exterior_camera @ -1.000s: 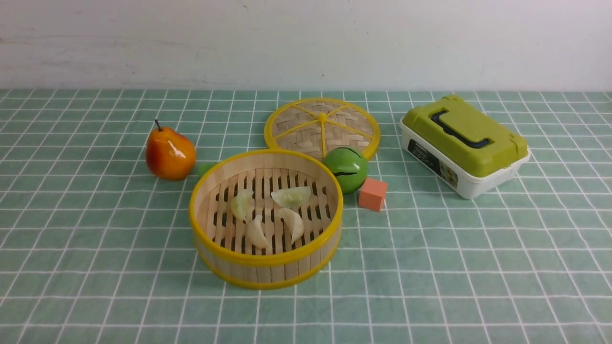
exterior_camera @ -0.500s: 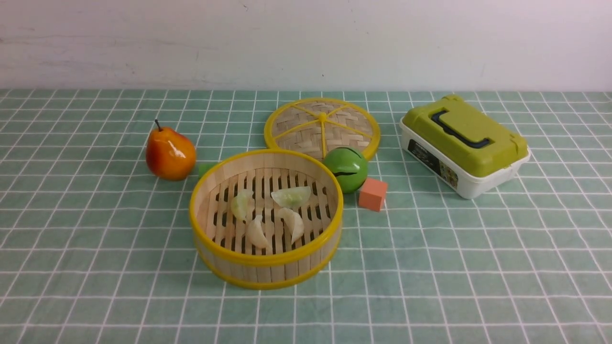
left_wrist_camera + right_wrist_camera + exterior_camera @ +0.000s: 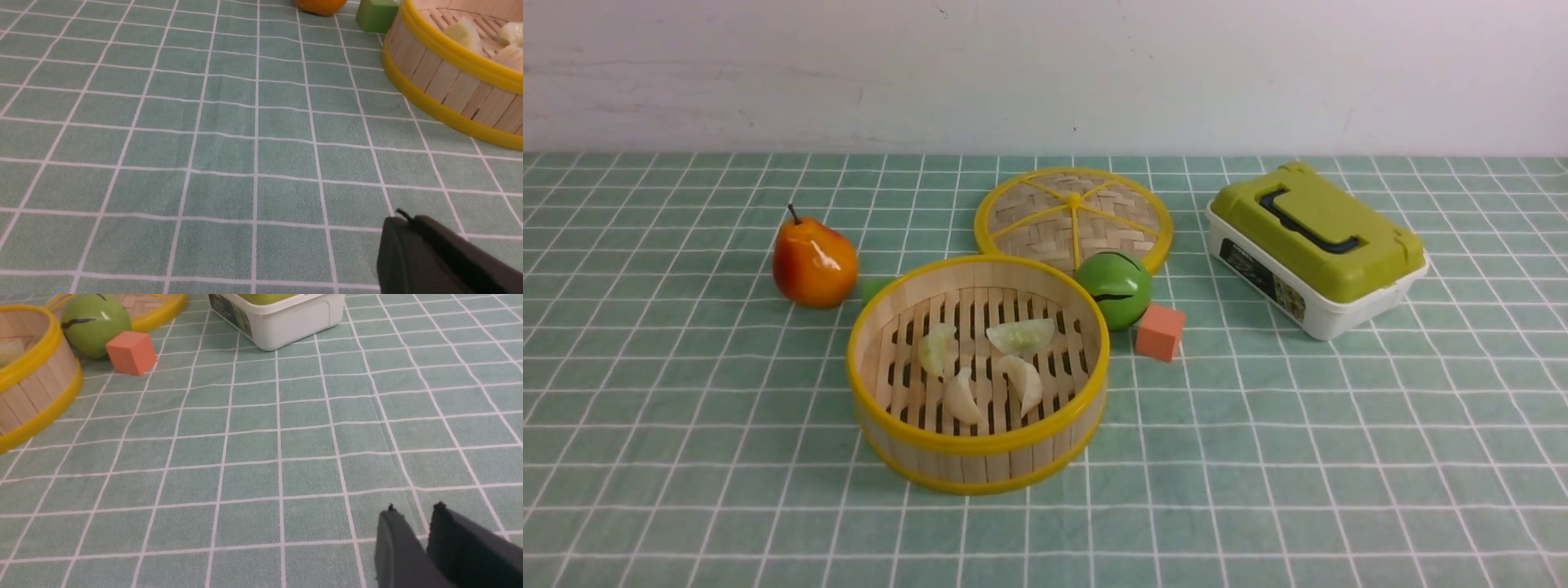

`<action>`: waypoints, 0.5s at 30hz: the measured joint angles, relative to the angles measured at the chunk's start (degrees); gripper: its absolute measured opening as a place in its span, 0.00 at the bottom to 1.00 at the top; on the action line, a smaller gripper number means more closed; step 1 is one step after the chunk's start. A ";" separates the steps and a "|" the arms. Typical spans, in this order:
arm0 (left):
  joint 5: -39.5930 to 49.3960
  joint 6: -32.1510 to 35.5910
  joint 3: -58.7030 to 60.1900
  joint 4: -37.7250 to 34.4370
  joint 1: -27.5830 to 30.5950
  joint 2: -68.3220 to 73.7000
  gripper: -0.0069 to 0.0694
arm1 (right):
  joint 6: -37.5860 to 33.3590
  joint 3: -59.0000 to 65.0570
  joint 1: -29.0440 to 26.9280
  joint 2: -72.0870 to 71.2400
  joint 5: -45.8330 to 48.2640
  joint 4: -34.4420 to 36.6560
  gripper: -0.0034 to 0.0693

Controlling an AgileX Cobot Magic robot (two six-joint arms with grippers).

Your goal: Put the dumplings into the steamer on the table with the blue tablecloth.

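L gripper (image 3: 402,216) shut, R gripper (image 3: 414,510) slightly open, dumplings (image 3: 1026,337) in steamer (image 3: 978,445).

Box (image 3: 1319,237) label (image 3: 1248,267): lettering, seemingly too small to read.

Glossy, smooth pear (image 3: 815,263) at left; slatted wood-look basket (image 3: 980,457), centre, with smooth yellow rims. Woven, matt disc (image 3: 1045,233) above. Glossy green ball (image 3: 1114,290). Smooth plastic-looking box (image 3: 1319,245), upper right. Matt cloth (image 3: 1298,490) across the foreground.

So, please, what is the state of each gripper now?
Left gripper: closed, holding nothing.
Right gripper: slightly open, holding nothing.
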 joint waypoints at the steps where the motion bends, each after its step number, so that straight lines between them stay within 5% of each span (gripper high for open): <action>1: 0.00 0.00 0.00 0.00 0.00 0.00 0.07 | 0.00 0.00 0.00 0.00 0.06 0.00 0.23; 15: 0.00 0.00 0.00 0.00 0.00 0.00 0.08 | 0.00 0.00 0.00 0.00 0.06 0.00 0.25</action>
